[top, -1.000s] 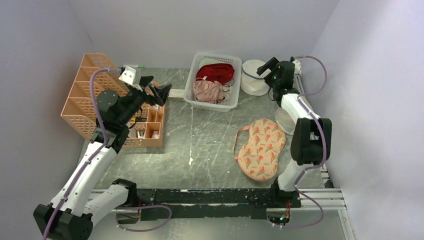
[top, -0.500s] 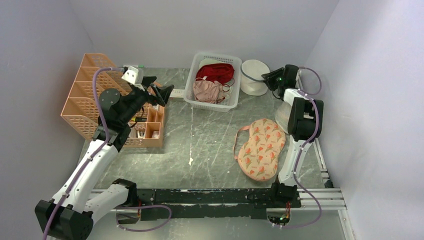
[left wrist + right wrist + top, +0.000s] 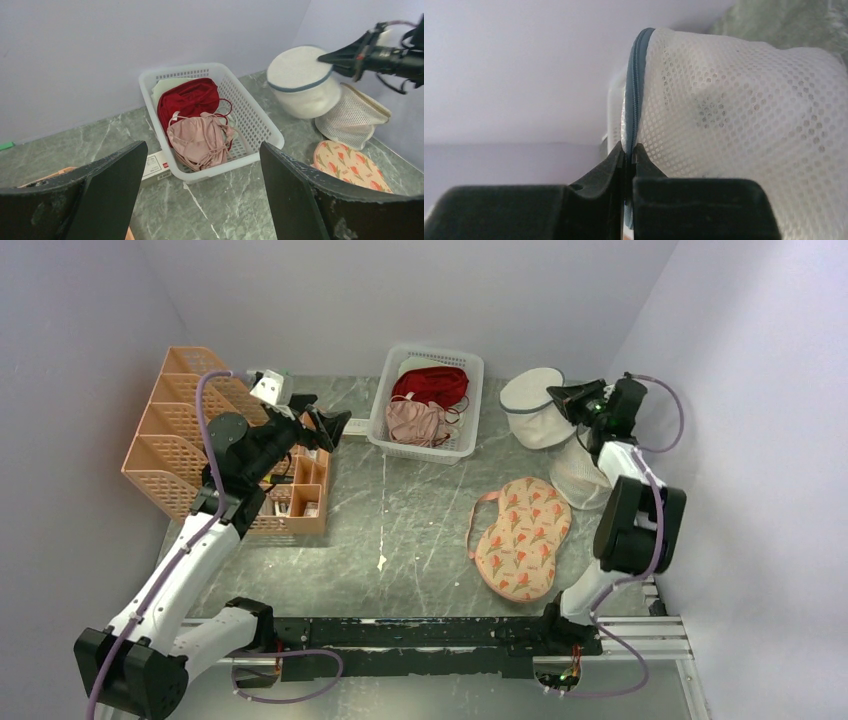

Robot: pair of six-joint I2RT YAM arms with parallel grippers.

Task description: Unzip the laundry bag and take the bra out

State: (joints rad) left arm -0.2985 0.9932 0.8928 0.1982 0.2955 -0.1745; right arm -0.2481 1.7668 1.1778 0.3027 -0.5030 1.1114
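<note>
Left end effector: jaws wide, empty, hanging over the orange organizer. Far right: right end effector is pinched fully closed on the zipper rim of the laundry bag, which is tipped on edge at the back of the surface. Bra isn't visible through the mesh. Suggest the left pins the bag body while the right finds the slider and pulls along the rim. Writing: white box by the basket has a red mark, unreadable.

nothing legible anywhere. the small white box just ahead of the left gripper carries a red mark and print too small to read.
</note>
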